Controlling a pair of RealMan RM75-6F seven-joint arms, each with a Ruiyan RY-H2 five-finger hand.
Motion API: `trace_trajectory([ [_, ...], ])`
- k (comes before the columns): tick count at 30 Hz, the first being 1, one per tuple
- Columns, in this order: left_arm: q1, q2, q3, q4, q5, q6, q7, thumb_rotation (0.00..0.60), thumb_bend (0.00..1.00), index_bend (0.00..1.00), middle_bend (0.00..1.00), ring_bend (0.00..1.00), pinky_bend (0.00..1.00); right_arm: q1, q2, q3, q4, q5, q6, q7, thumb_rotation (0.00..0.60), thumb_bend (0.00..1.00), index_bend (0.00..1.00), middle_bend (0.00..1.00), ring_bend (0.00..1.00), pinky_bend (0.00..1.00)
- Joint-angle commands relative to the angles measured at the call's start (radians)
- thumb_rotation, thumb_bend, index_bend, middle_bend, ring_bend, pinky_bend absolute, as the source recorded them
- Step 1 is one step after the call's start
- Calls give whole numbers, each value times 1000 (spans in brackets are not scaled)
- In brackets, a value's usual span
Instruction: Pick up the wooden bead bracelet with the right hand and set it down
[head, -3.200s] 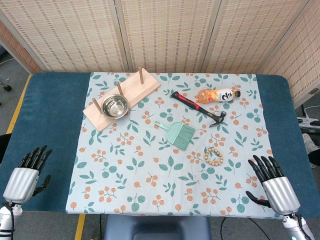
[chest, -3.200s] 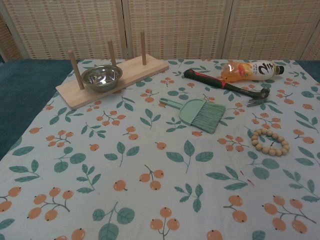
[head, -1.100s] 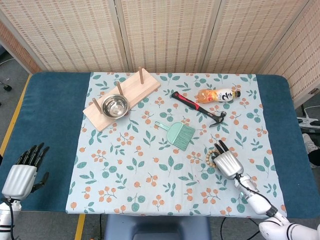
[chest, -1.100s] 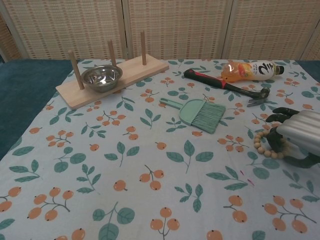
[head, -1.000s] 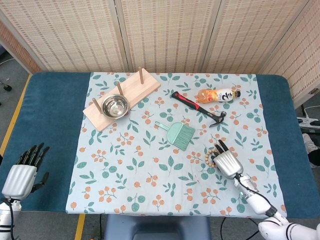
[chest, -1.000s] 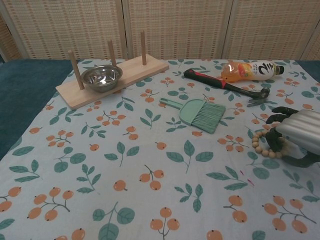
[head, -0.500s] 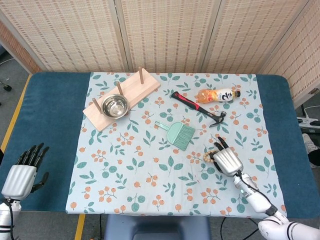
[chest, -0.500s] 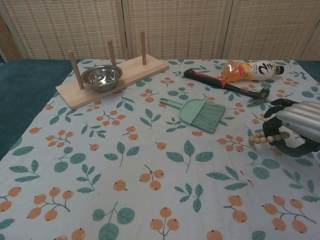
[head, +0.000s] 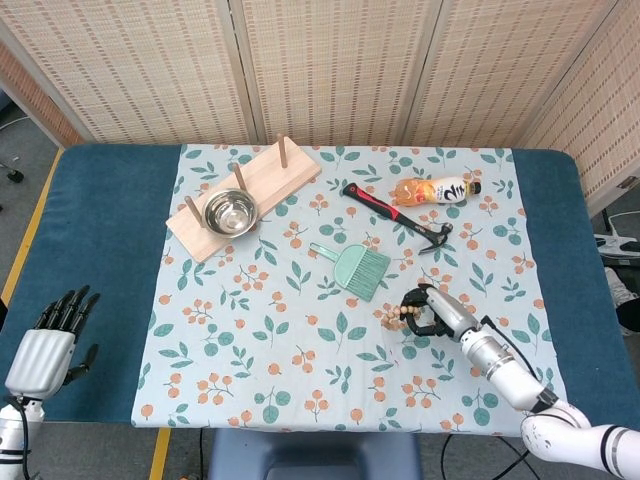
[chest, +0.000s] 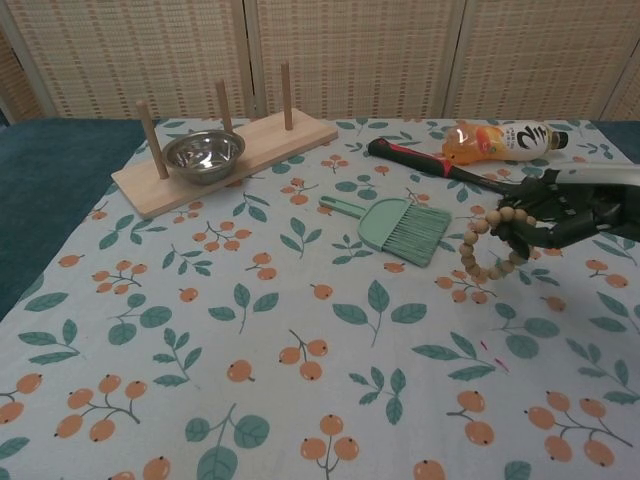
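Your right hand (chest: 565, 215) has its fingers closed on the bracelet (chest: 490, 244), which dangles clear of the cloth (head: 300, 340) just beside the brush (head: 358, 268), so you have room to set it down. Your left hand (head: 45, 345) hovers near the table edge, fingers apart and holding nothing. Woven screens (head: 330, 60) stand behind the blue table (head: 100, 220).

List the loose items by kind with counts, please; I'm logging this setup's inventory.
Bead bracelet, held by the right hand: 1
Hammer: 1
Drink bottle: 1
Green brush: 1
Steel bowl: 1
Wooden peg board: 1
Total: 6
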Motion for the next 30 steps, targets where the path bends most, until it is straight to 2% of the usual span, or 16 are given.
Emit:
trace_trajectory([
  [1,-1,-1,0,0,0,-1,2,600,442,0,0,0,163,-2,108,98,-122,41,-134,307,600,560,806,631,199,0],
  [7,-1,-3,3,-3,2,-3,7,600,442,0,0,0,163,-75,100,173,-152,23,-296,733,597,560,758,632,208,0],
  [9,-1,-3,4,-3,0,-5,9,600,442,0,0,0,163,-116,75,198,-153,-16,-299,842,585,560,737,632,209,0],
  [12,-1,-2,3,-3,-3,-7,6,600,442,0,0,0,163,-152,49,209,-155,-119,-281,945,532,560,706,631,209,0],
  [15,-2,0,2,-3,-5,-8,1,600,441,0,0,0,163,-153,28,180,-129,-227,-233,993,447,560,678,631,209,0],
  [20,-1,3,1,-3,-5,-6,-7,600,441,0,0,0,163,-119,1,100,-51,-344,-133,969,347,538,624,631,208,0],
  [23,0,5,1,-3,-8,-6,-9,600,441,0,0,0,163,-102,-4,59,-30,-372,-91,955,290,489,587,622,204,0],
  [30,-2,8,2,-7,-10,-12,-11,600,442,0,0,0,163,-59,-21,-16,-5,-366,-27,914,100,314,458,564,190,0],
])
